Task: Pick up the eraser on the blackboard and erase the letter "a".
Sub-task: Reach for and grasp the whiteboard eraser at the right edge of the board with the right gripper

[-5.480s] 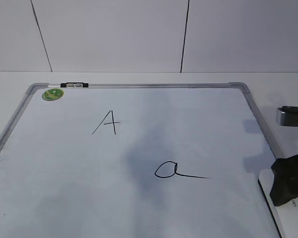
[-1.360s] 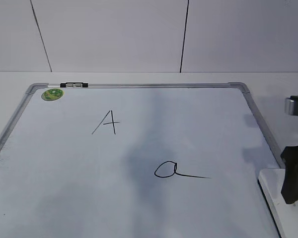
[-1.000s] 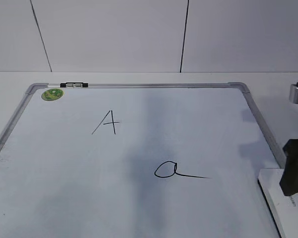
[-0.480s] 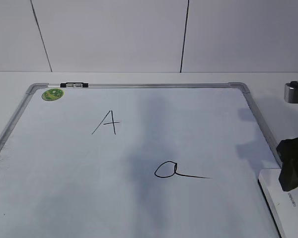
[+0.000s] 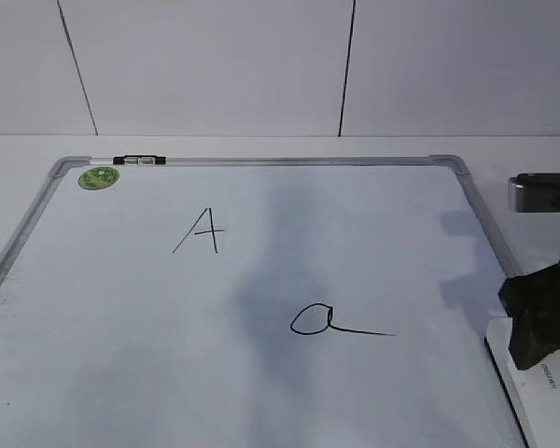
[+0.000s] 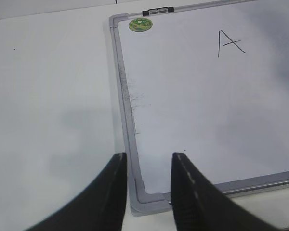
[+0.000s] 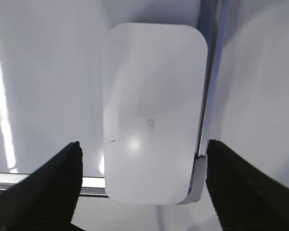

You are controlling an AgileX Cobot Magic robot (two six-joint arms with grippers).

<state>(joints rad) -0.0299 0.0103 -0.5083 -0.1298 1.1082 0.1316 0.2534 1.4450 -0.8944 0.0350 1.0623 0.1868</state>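
The blackboard is a white dry-erase board with a silver frame and a green sticker. The letter "a" is drawn in black right of centre; a capital "A" sits above left. The white eraser lies on the board's near right corner, its edge showing in the exterior view. My right gripper is open, fingers straddling the eraser from above without touching it; it shows in the exterior view. My left gripper is open over the board's near left corner.
The board lies on a white table with a white panelled wall behind. A black and silver clip sits on the far frame edge. The board's right frame rail runs beside the eraser.
My right gripper drifted right and up off the eraser, then came back left and down over it. The eraser, the board and the letters have not moved.
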